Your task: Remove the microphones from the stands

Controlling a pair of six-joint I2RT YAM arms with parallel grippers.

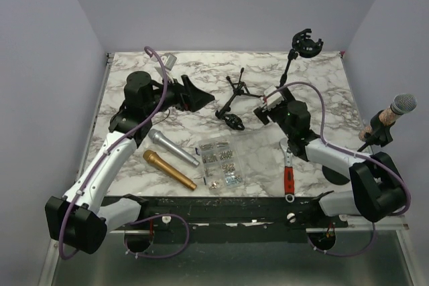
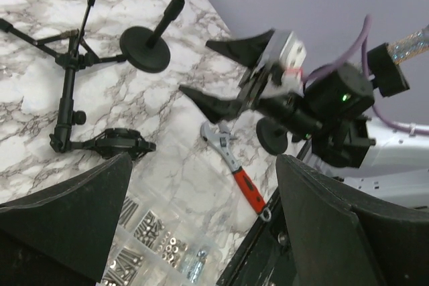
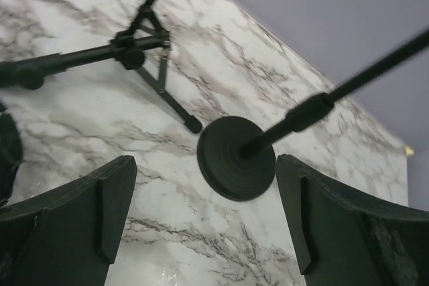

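White marble veined in grey is seen across the desk (image 1: 322, 78), which is closed in on three sides by plain lavender walls (image 1: 221, 5). A dark strip runs along the near edge, where both arm bases are bolted.

The microphone (image 1: 399, 105) is found at the far right edge of the desk, well apart from the loose items. It is held tilted, head up and to the right. The head is a rounded silver mesh ball; the body below it looks glittery, pinkish-tan. The body is gripped by the black clip of the stand (image 1: 379, 127), whose lower part is hidden behind the right arm.

Loose on the marble, left of centre, a silver handheld microphone (image 1: 173, 147) and a gold one (image 1: 169, 169) are laid side by side, both slanted. Just right of them a clear box of screws (image 1: 220, 162) is noted, and further right a red-handled wrench (image 1: 289, 175). A tripod stand (image 1: 234, 95) lies toppled at mid-desk. A second stand with a round base (image 3: 234, 159) is set upright towards the back right, its clip at the top.

The left gripper (image 1: 200, 93) is held wide apart with nothing between its fingers, pointed towards the toppled tripod. The right gripper (image 2: 196, 68) is likewise spread wide and holds nothing; in its wrist view the round base is framed between its fingers. Neither gripper is near the microphone.
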